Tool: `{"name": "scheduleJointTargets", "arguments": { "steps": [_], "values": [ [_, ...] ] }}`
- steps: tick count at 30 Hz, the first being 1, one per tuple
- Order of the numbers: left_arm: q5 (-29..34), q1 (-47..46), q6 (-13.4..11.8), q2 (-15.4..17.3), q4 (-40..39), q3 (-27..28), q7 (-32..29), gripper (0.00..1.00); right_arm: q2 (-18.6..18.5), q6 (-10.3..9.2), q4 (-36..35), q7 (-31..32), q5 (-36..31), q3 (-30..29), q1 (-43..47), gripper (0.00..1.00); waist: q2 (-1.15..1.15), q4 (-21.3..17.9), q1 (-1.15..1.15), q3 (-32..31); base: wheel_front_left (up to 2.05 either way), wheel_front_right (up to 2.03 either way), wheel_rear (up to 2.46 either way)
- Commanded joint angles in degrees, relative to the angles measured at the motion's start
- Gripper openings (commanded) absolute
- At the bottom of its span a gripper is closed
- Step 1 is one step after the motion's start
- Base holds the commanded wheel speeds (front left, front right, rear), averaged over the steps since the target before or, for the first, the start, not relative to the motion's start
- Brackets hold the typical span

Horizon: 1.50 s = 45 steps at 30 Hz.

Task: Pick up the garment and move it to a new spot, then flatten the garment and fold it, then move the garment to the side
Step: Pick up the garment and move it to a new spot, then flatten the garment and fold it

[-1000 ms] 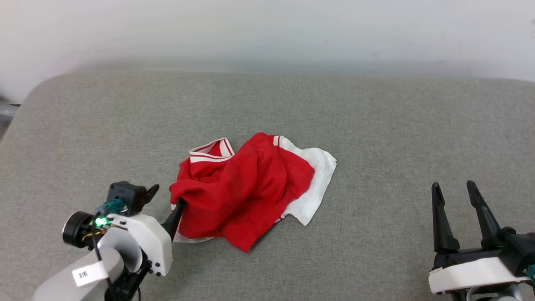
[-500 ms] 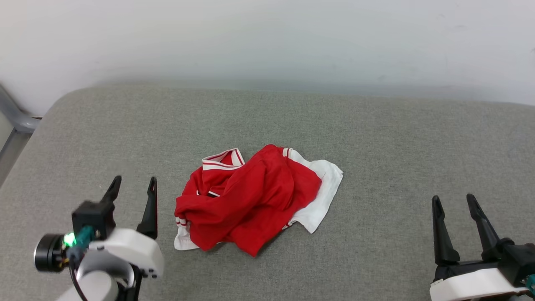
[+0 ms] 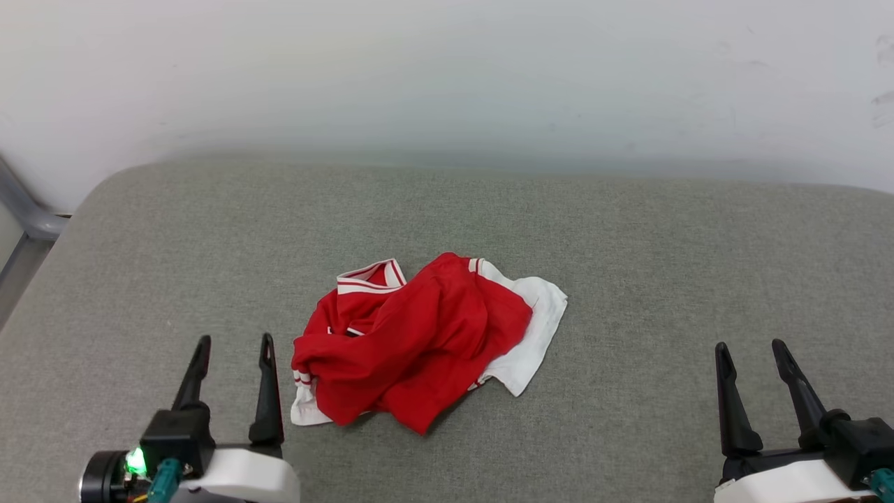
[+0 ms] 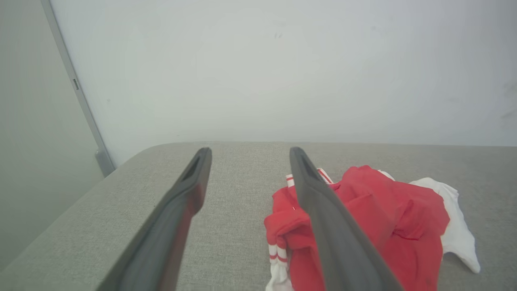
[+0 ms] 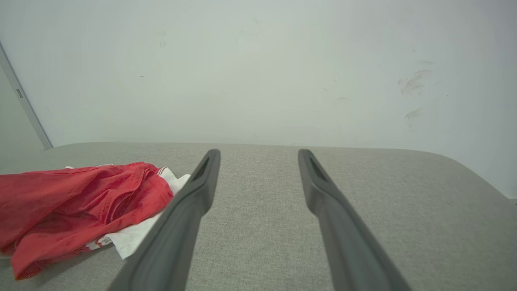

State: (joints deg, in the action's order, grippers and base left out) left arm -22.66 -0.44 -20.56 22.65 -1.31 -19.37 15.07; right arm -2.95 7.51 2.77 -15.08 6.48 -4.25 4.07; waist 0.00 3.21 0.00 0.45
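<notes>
Garment (image 3: 419,342) lies in a crumpled heap on the grey surface (image 3: 628,237), about in the middle between my two arms. Red cloth is on top. The striped collar (image 3: 367,276) shows at the far left of the heap. A white sleeve (image 3: 538,328) spreads out on its right side, and a white cuff (image 3: 302,409) with red stripes sticks out at the near left corner.

My left gripper (image 3: 235,338) stands just beside the left edge of the heap, fingers pointing away from me. Its jaws are wide apart, with nothing between them. Its right finger is near the cuff, but in the head view I see a thin strip of grey between them, so they are apart. In the left wrist view this finger crosses in front of the red cloth, and the other finger lies over bare grey surface.

My right gripper (image 3: 748,344) is well apart from the garment, far on the right side, also with jaws wide and empty. In the right wrist view the garment lies to the left of my fingers, the white sleeve nearest to them, not touching.

Both grippers are well above the surface and do not touch it. Behind the surface is a pale wall (image 3: 447,70) with faint marks on its right part. At the left, past the rounded corner, a grey bar (image 3: 28,216) runs slanted.
</notes>
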Motion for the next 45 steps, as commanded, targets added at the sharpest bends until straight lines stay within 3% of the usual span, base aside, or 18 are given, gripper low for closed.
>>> {"name": "scheduleJointTargets", "arguments": {
  "steps": [1, 12, 22, 45],
  "values": [
    [1.9, 1.4, 1.4, -1.5, 0.6, 1.3, 0.1, 1.00, 0.1, -0.04, 0.2, -0.1, 0.1, 0.2, 0.5, 1.00, 0.00, -0.1, 0.00, -0.1, 0.00, 0.00, 0.00],
    [10.5, 4.9, 8.3, -9.0, 4.0, 9.3, 0.1, 1.00, 0.1, -0.04, 1.0, -0.1, 1.2, 0.2, 1.2, 1.00, 0.00, -0.5, 0.00, -0.5, 0.00, 0.00, 0.00],
    [14.4, 5.8, 12.5, -12.6, 4.9, 13.4, 0.1, 1.00, 0.1, -0.04, 1.1, -0.1, 1.6, 0.4, 1.6, 1.00, 0.00, -0.4, 0.00, -0.7, 0.00, 0.00, 0.00],
    [19.0, 5.9, 17.3, -16.9, 5.9, 18.3, 0.1, 1.00, 0.1, -0.04, 1.1, -0.1, 1.3, 0.2, 1.7, 1.00, 0.00, 0.0, 0.00, -0.8, 0.00, 0.00, 0.00]
  ]
}}
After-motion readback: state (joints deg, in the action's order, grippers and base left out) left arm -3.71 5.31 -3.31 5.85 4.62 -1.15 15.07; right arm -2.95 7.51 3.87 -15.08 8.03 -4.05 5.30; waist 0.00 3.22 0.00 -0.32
